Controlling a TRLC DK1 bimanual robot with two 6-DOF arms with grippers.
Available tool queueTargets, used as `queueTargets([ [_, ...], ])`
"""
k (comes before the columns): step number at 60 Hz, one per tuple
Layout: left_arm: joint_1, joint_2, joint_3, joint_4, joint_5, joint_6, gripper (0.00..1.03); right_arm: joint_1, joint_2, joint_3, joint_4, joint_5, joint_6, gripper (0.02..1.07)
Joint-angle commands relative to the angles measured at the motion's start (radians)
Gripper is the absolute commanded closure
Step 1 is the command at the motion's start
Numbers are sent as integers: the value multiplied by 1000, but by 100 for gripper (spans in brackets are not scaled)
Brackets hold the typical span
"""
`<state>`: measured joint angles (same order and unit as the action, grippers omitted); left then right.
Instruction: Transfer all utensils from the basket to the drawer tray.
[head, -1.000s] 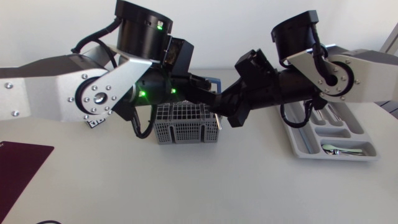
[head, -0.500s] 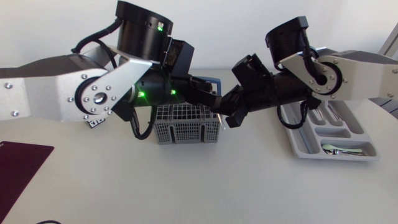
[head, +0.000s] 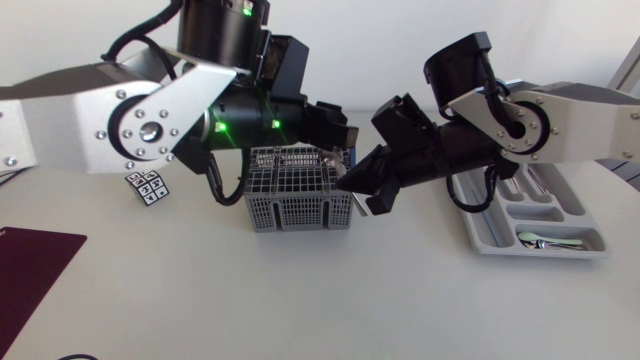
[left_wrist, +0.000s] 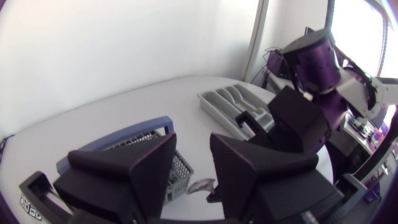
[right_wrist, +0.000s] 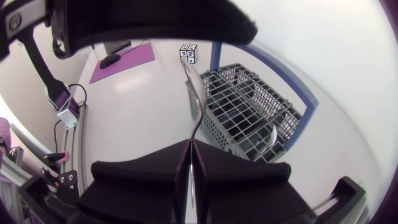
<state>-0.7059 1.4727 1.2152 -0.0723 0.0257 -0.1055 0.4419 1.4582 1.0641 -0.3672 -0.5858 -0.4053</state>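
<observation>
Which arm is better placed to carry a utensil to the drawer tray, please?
Right. Its black pincer is shut on a slim metal utensil by the grey mesh basket, and the grey drawer tray lies on its side. The left pincer is open, empty.

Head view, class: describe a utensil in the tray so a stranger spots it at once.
Find the grey drawer tray under the right arm. Its crosswise near-end compartment holds a shiny metal utensil; the tray's long compartments also hold metal utensils.

Grey lattice basket (head: 300, 205) with blue handle, upright, silver spoon (right_wrist: 194, 93) pinched by the right gripper (right_wrist: 189, 147) beside its rim, grey divided drawer tray (head: 497, 225) holding a second metal spoon (head: 545, 239).
</observation>
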Motion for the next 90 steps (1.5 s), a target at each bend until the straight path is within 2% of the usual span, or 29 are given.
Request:
queueTargets([
  [1, 13, -18, 41, 5, 3, -16, 51, -12, -19, -46, -21, -12, -40, 101],
  [11, 39, -25, 53, 8, 3, 7, 49, -77, -35, -84, -88, -37, -147, 101],
  [19, 52, -18, 55, 8, 2, 44, 49, -201, -36, -113, -184, -54, -303, 101],
  [28, 52, 21, 63, 0, -12, 128, 49, -419, -25, -118, -337, -63, -570, 101],
  [39, 45, 72, 84, -11, -32, 208, 49, -695, 56, -35, -538, -55, -903, 101],
  [49, 23, 112, 113, -49, -36, 274, 49, -884, 191, 91, -654, 15, -1149, 101],
  [59, 6, 138, 127, -77, -43, 346, 46, -996, 297, 188, -656, 110, -1291, 101],
  [69, -10, 159, 136, -100, -52, 437, 46, -1048, 383, 263, -654, 242, -1388, 93],
  [85, -24, 192, 144, -118, -75, 579, 46, -1071, 472, 304, -602, 340, -1422, 94],
  [90, -30, 207, 144, -126, -86, 625, 43, -1066, 495, 300, -593, 380, -1417, 94],
])
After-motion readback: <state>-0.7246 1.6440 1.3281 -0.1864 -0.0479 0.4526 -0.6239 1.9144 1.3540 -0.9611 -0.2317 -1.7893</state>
